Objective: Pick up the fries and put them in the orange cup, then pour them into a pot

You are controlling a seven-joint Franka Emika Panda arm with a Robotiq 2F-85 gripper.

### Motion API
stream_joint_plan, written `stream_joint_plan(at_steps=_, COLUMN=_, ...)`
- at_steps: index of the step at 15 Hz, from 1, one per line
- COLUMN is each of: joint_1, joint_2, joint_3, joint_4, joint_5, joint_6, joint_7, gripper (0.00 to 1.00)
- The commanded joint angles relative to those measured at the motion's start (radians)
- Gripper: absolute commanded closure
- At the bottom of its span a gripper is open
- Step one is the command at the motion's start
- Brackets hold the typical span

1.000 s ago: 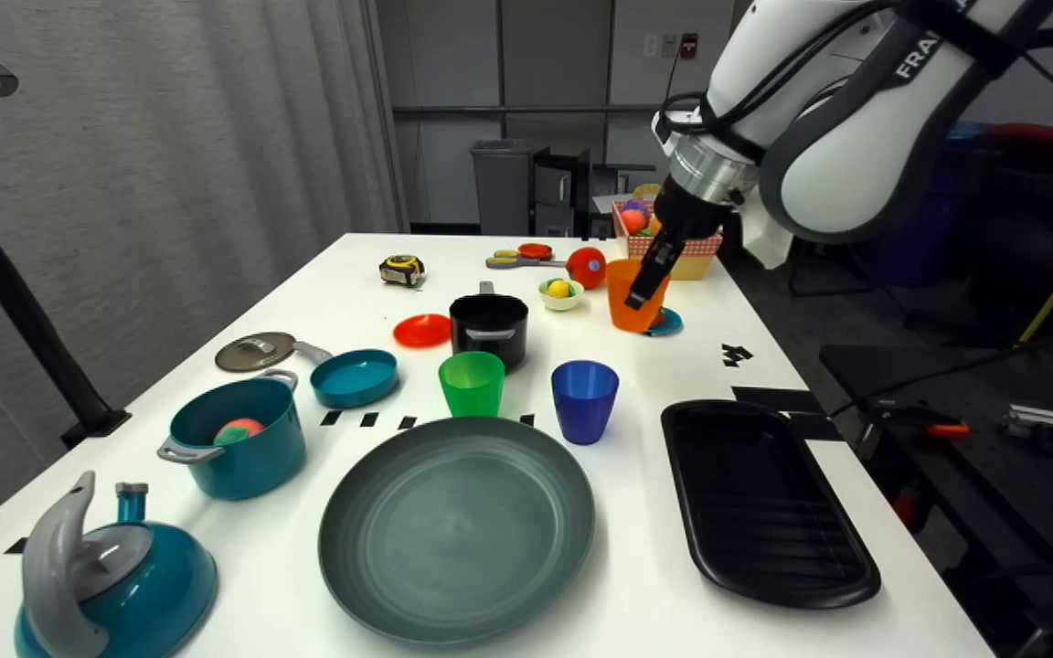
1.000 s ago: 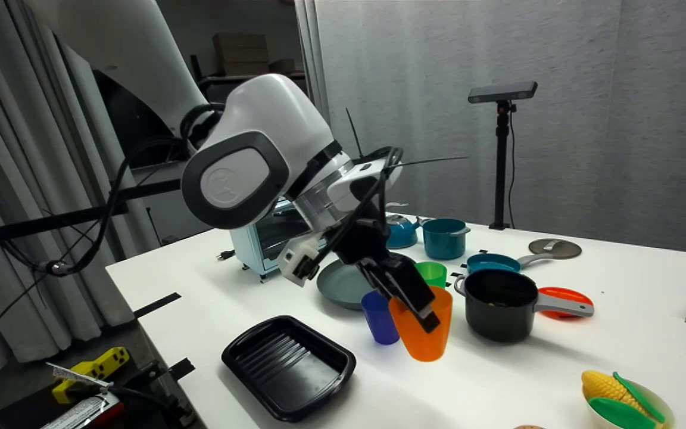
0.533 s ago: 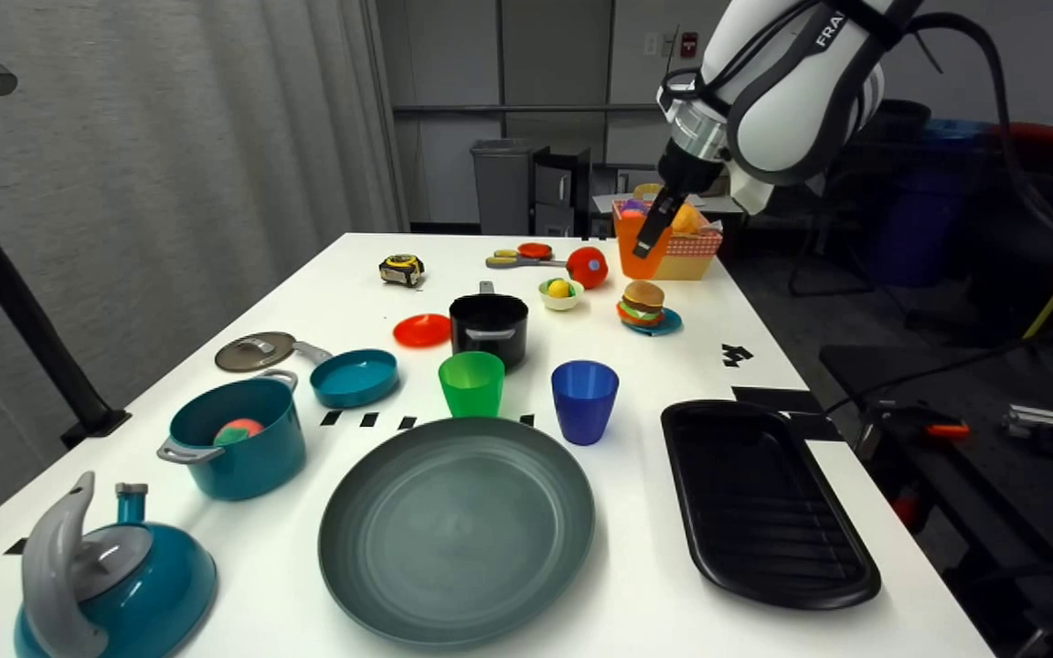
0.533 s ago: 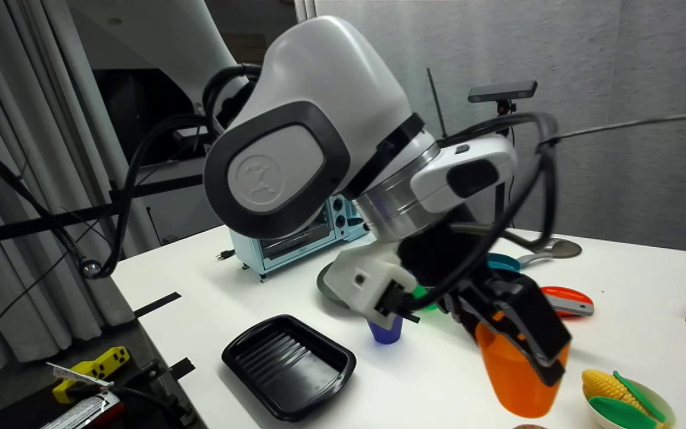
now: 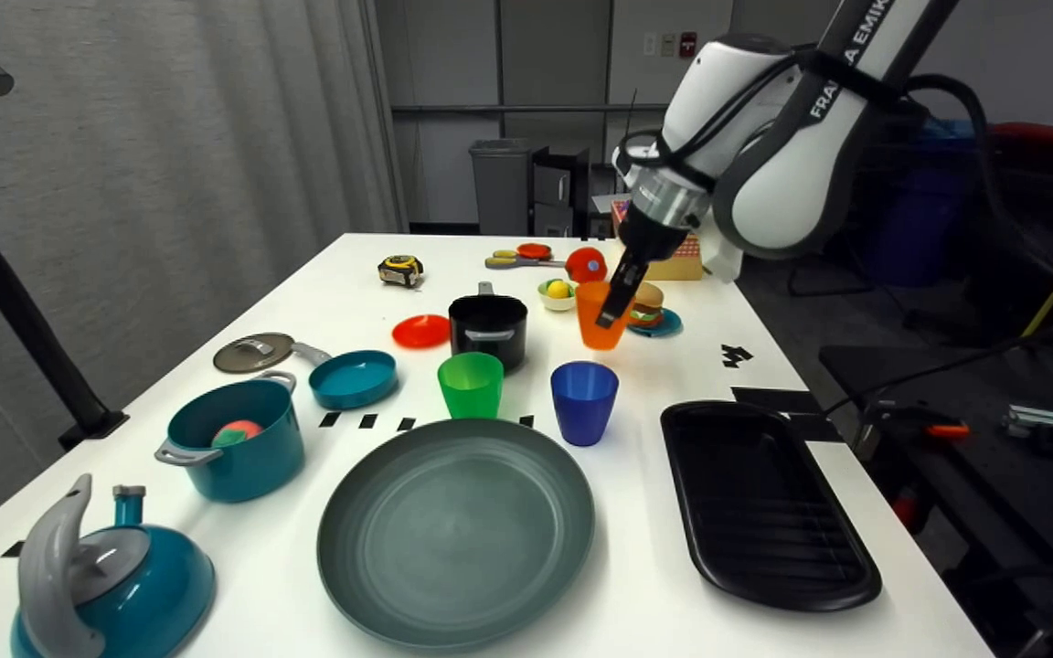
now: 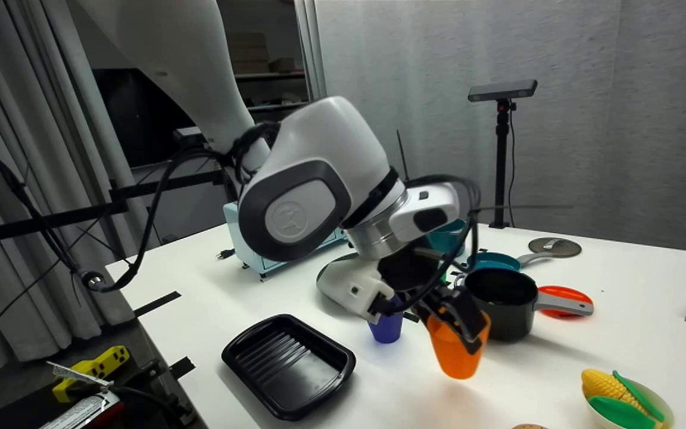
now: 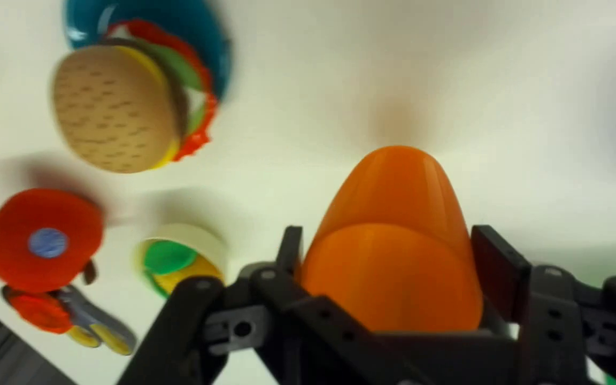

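Claw (image 7: 391, 246) of mine is gripping the orange cup (image 6: 453, 357) by its sides above a white table (image 6: 646, 322); a black pot (image 5: 488, 320) is standing nearby.

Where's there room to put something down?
Bare table lies between the tape measure, round lid and red plate, and between the blue cup, black tray and burger, though the orange cup hangs near. It's crowded around the green cup, between the black pot and big plate.
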Motion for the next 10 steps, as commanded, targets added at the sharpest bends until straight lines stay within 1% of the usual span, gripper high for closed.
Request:
stream_joint_plan(at_steps=1, joint_1=0.058, joint_2=0.151, joint_3=0.073, joint_4=0.082, joint_5=0.008, joint_6=0.062, joint_7=0.103, gripper=0.47)
stream_joint_plan(at_steps=2, joint_1=0.073, joint_2=0.178, joint_3=0.084, joint_4=0.102, joint_5=0.010, joint_6=0.061, joint_7=0.117, gripper=0.47)
stream_joint_plan(at_steps=4, joint_1=0.075, joint_2=0.201, joint_3=0.101, joint_4=0.140, joint_5=0.015, joint_6=0.067, joint_7=0.127, gripper=0.47)
stream_joint_plan(at_steps=7, joint_1=0.073, joint_2=0.211, joint_3=0.107, joint_4=0.172, joint_5=0.008, joint_6=0.050, joint_7=0.125, gripper=0.47)
stream_joint_plan(at_steps=10, joint_1=0.085, joint_2=0.207, joint_3=0.100, joint_4=0.180, joint_5=0.009, joint_6=0.041, joint_7=0.124, gripper=0.47)
